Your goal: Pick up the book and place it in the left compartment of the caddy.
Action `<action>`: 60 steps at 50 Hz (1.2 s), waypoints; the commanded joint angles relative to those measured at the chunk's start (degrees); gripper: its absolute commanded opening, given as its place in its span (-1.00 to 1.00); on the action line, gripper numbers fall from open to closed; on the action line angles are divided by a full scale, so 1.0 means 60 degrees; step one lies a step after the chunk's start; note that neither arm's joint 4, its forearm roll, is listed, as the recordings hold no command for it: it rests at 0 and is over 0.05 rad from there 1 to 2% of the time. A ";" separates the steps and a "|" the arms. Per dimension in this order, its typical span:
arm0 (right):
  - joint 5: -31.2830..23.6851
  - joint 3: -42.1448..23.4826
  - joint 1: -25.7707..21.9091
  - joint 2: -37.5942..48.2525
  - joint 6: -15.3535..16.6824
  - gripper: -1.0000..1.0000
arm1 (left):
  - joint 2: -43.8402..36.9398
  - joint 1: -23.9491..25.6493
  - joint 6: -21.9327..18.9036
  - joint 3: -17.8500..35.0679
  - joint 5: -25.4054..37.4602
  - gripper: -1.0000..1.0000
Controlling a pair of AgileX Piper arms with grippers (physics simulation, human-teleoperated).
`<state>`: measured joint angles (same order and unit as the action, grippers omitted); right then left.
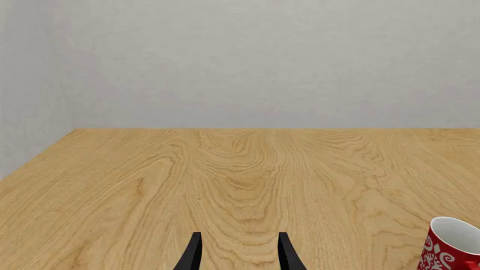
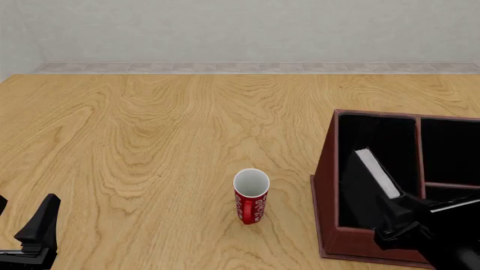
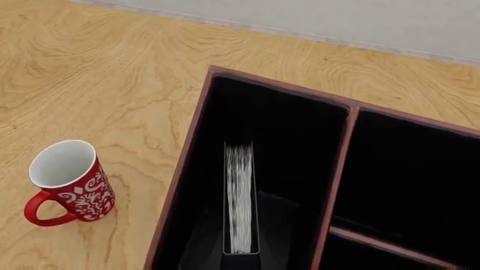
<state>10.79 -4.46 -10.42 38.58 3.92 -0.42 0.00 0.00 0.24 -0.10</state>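
The book (image 2: pixel 376 170) stands tilted inside the caddy's (image 2: pixel 327 185) left compartment (image 3: pixel 262 169), its near end held in the right tool (image 2: pixel 401 216). The left tool (image 1: pixel 238 253) gapes wide, empty, above the bench (image 2: pixel 150 140).

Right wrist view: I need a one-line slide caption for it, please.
Book standing page edge up inside the left compartment of the caddy, with a red mug on the table beside it.

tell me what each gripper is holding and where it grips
The left gripper is open and holds nothing. The right gripper holds the book by its near end.
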 commanded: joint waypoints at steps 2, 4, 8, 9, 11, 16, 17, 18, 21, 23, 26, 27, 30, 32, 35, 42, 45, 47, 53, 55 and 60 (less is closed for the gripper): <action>0.0139 -0.0075 0.0000 0.0023 -0.0214 -1.00 | 0.0000 0.0000 0.0000 0.0000 0.0000 1.00; 0.0137 -0.0074 0.0007 0.0025 -0.0214 -1.00 | 0.0000 0.0000 0.0000 0.0000 0.0000 1.00; 0.0162 -0.0082 -0.0011 0.0054 -0.0210 -1.00 | 0.0000 0.0000 0.0000 0.0000 0.0000 1.00; 0.0170 -0.0081 -0.0014 0.0060 -0.0212 -1.00 | 0.0000 0.0000 0.0000 0.0000 0.0000 1.00; 0.0190 -0.0079 -0.0021 0.0081 -0.0210 -1.00 | 0.0000 0.0000 0.0000 0.0000 0.0000 1.00; 0.0158 -0.0079 -0.0018 0.0045 -0.0201 1.00 | 0.0000 0.0000 0.0000 0.0000 0.0000 1.00; 0.0155 -0.0076 -0.0015 0.0034 -0.0188 1.00 | 0.0000 0.0000 0.0000 0.0000 0.0000 1.00; 0.0149 -0.0078 -0.0020 0.0029 -0.0194 1.00 | 0.0000 0.0000 0.0000 0.0000 0.0000 1.00; 0.0141 -0.0078 -0.0032 0.0014 -0.0194 1.00 | 0.0000 0.0000 0.0000 0.0000 0.0000 1.00; 0.0136 -0.0082 -0.0044 0.0014 -0.0197 1.00 | 0.0000 0.0000 0.0000 0.0000 0.0000 1.00; 0.0149 -0.0083 -0.0050 0.0029 -0.0193 1.00 | 0.0000 0.0000 0.0000 0.0000 0.0000 1.00; 0.0146 -0.0084 -0.0041 0.0022 -0.0191 1.00 | 0.0000 0.0000 0.0000 0.0000 0.0000 1.00; 0.0144 -0.0091 -0.0042 0.0027 -0.0190 1.00 | 0.0000 0.0000 0.0000 0.0000 0.0000 1.00; 0.0143 -0.0096 -0.0049 0.0028 -0.0192 1.00 | 0.0000 0.0000 0.0000 0.0000 0.0000 1.00; 0.0110 -0.0108 -0.0053 -0.0003 -0.0193 1.00 | 0.0000 0.0000 0.0000 0.0000 0.0000 1.00; -0.0284 -0.0246 -0.0050 -0.0321 -0.0223 1.00 | 0.0000 0.0000 0.0000 0.0000 0.0000 1.00; -0.0481 -0.0312 -0.0050 -0.0496 -0.0230 1.00 | 0.0000 0.0000 0.0000 0.0000 0.0000 1.00; -0.0536 -0.0313 -0.0044 -0.0561 -0.0225 1.00 | 0.0000 0.0000 0.0000 0.0000 0.0000 1.00; -0.0859 -0.0417 -0.0029 -0.0836 -0.0223 1.00 | 0.0000 0.0000 0.0000 0.0000 0.0000 1.00; -0.1030 -0.0487 -0.0027 -0.0972 -0.0234 1.00 | 0.0000 0.0000 0.0000 0.0000 0.0000 1.00; -0.1506 -0.0699 -0.0035 -0.1353 -0.0252 1.00 | 0.0000 0.0000 0.0000 0.0000 0.0000 1.00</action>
<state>5.74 -7.05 -10.65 33.76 2.55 -0.42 0.00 0.00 0.24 -0.10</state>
